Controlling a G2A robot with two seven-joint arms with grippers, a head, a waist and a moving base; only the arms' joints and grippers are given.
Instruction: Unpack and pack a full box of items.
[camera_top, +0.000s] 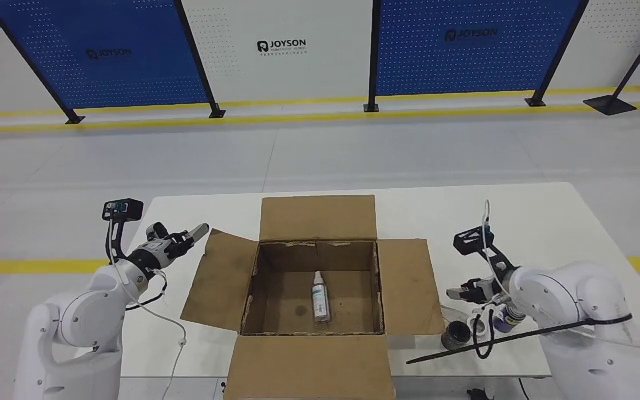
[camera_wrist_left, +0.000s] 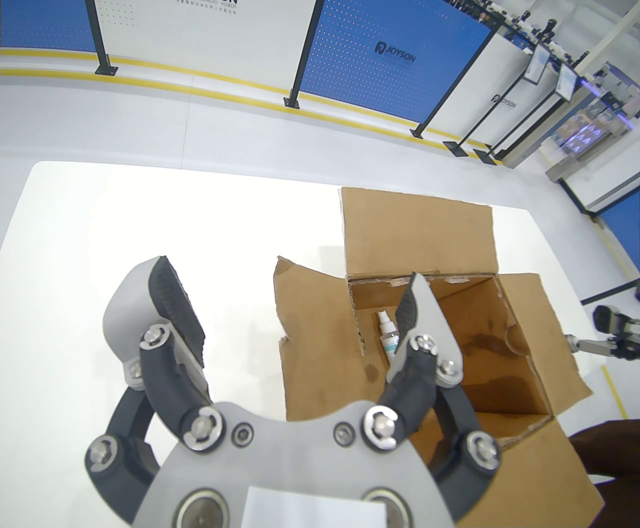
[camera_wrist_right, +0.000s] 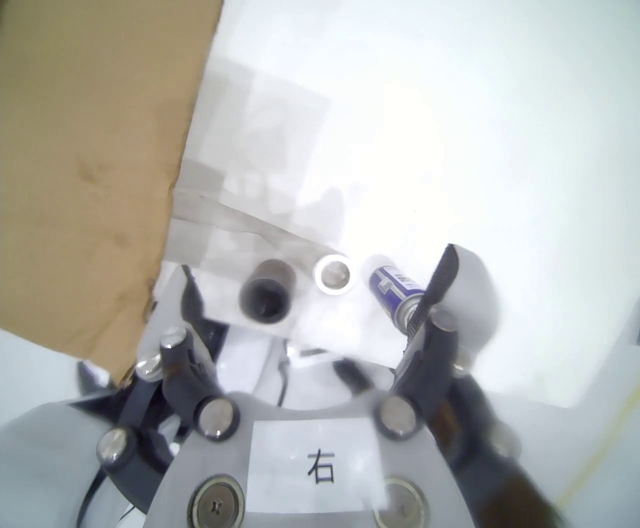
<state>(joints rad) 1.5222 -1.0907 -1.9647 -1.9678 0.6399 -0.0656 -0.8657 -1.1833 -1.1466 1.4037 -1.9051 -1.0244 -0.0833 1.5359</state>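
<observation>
Top view, box (camera_top: 318, 355): open cardboard in the middle of the table (camera_top: 560, 215), with all four flaps spread out. It is probably light and fairly stiff, and likely to slide if pushed.
Top view, spray bottle (camera_top: 320, 296): lies on its side on the box floor, near the middle. It looks small, light and smooth, so it may roll. Better taken across the body than at the thin nozzle end.
Top view, left gripper (camera_top: 186, 238): over bare table beside the box's left flap, holding nothing.
Top view, right gripper (camera_top: 468, 294): just past the right flap, above three small items near the table's front edge.
Top view, writing: printed logos on the panels (camera_top: 280, 45) behind, left unread.
Left wrist view, fingers (camera_wrist_left: 172, 300): spread wide and empty, with the box and bottle ahead of them.
Left wrist view, box wall: torn edges and dark stains. The cardboard is probably soft there, a poor place to grip.
Right wrist view, fingers (camera_wrist_right: 440, 280): spread wide, nothing between the pads.
Right wrist view, blue can (camera_wrist_right: 389, 287): just beside one pad; I cannot tell whether it touches. Probably rigid and slick, so grip mid-body.
Right wrist view, white cup (camera_wrist_right: 334, 274): stands between the can and a dark cylinder (camera_wrist_right: 267, 295). Both are upright and look light and easy to tip.
Right wrist view, writing: print on the can's label is too small to read. The gripper carries a one-character tag (camera_wrist_right: 320, 462).
</observation>
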